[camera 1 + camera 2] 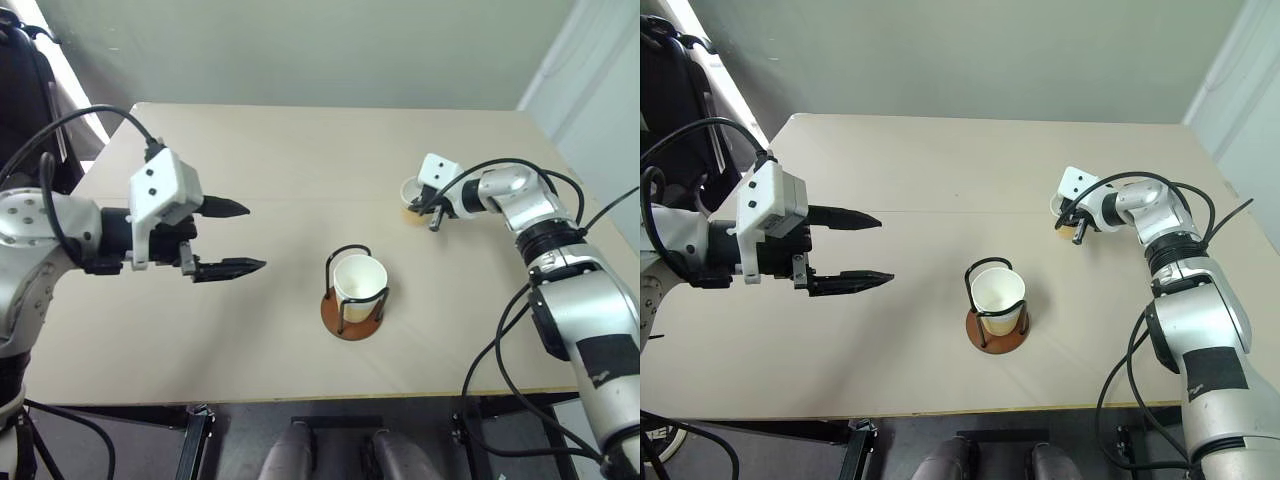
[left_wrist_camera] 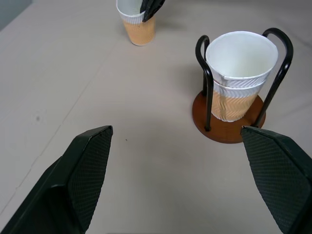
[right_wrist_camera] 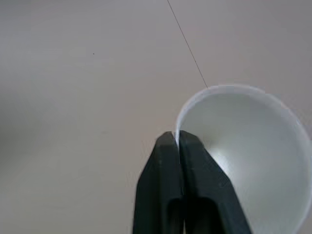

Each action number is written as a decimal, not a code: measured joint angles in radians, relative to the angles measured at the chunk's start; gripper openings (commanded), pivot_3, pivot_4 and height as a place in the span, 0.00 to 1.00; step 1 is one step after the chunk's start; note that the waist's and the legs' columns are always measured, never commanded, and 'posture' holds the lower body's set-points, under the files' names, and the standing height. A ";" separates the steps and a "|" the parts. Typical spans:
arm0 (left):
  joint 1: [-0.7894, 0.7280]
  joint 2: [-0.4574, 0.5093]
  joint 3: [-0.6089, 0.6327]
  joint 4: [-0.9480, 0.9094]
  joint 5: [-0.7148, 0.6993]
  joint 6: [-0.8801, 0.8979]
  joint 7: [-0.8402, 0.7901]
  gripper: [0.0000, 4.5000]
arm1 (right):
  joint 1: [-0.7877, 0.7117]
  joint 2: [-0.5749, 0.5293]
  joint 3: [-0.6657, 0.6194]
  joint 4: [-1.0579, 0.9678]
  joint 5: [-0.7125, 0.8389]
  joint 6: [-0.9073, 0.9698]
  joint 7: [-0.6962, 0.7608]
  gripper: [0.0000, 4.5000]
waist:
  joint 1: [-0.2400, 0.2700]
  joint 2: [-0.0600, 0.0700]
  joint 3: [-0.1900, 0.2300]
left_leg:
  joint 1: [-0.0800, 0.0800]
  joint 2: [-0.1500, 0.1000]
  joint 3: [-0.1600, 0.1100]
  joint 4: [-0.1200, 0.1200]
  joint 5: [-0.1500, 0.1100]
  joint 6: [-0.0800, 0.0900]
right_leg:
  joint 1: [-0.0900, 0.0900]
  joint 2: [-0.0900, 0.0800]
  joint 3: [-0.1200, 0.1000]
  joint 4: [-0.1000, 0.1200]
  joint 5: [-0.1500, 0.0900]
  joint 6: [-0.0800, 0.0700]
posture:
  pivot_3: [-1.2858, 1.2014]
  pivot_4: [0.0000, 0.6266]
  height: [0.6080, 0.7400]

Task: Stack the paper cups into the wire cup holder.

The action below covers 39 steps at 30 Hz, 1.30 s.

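Jaws, right: right gripper [image 3: 178, 139] pressed together on the white rolled rim of a lone tan paper cup [image 2: 138, 27], one finger inside the wall, one outside.
Jaws, left: left gripper [image 1: 235, 237] spread wide, nothing between, held above the worktop's left side, well apart from everything.
Lone cup: upright on the pale beige worktop [image 1: 270, 170], far right area, w/ white inside facing up; its base seems to rest on the surface, can't tell for sure.
Wire holder: small stand w/ round reddish-brown disc base and thin black wire loops [image 1: 353, 312], upright near the worktop's middle, toward the near edge.
Cups in holder: two tan ribbed paper cups nested [image 2: 240, 73], sitting between the wire loops on the disc; top cup's white rim about level w/ the loop tops.
Spacing: lone cup well apart from the holder, farther back and to the right; left gripper points roughly toward the holder, not touching.
Worktop seam: thin dark line across the surface, passing just beside the lone cup.
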 measured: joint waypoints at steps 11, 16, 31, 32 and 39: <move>0.005 0.052 0.023 0.027 -0.002 -0.007 -0.037 1.00 | 0.046 -0.152 -0.159 -0.573 0.297 0.291 0.452 0.01 | -0.001 0.001 0.000 | -0.002 0.000 0.000 -0.004 0.001 -0.002 | -0.001 0.000 0.000 -0.003 -0.001 -0.002 | 0.52 0.24 1.00; 0.099 0.081 0.082 0.035 -0.001 -0.025 -0.079 1.00 | 0.173 -0.249 -0.179 -0.997 0.541 0.577 0.556 0.01 | -0.003 0.000 0.000 | 0.003 0.000 0.000 -0.007 0.003 -0.005 | 0.002 0.000 0.000 -0.003 -0.002 -0.003 | 0.52 0.24 1.00; 0.148 0.081 0.092 0.016 -0.006 -0.040 -0.082 1.00 | 0.243 -0.210 -0.122 -1.244 0.647 0.695 0.540 0.01 | -0.009 0.000 0.000 | 0.020 0.001 0.000 -0.015 -0.001 0.003 | 0.011 0.000 0.000 0.002 -0.001 -0.009 | 0.52 0.24 1.00; 0.152 0.081 0.097 0.014 -0.006 -0.040 -0.078 1.00 | 0.244 -0.200 -0.107 -1.243 0.639 0.686 0.534 0.01 | -0.010 0.000 0.000 | 0.020 0.001 0.000 -0.016 0.000 0.003 | 0.011 0.001 0.000 0.002 -0.001 -0.009 | 0.52 0.24 1.00; 0.160 0.081 0.105 0.003 -0.012 -0.040 -0.070 1.00 | 0.247 -0.180 -0.065 -1.220 0.597 0.645 0.516 0.01 | -0.009 0.000 0.000 | 0.020 0.001 0.000 -0.016 0.000 0.003 | 0.011 0.001 0.000 0.001 -0.001 -0.009 | 0.52 0.24 1.00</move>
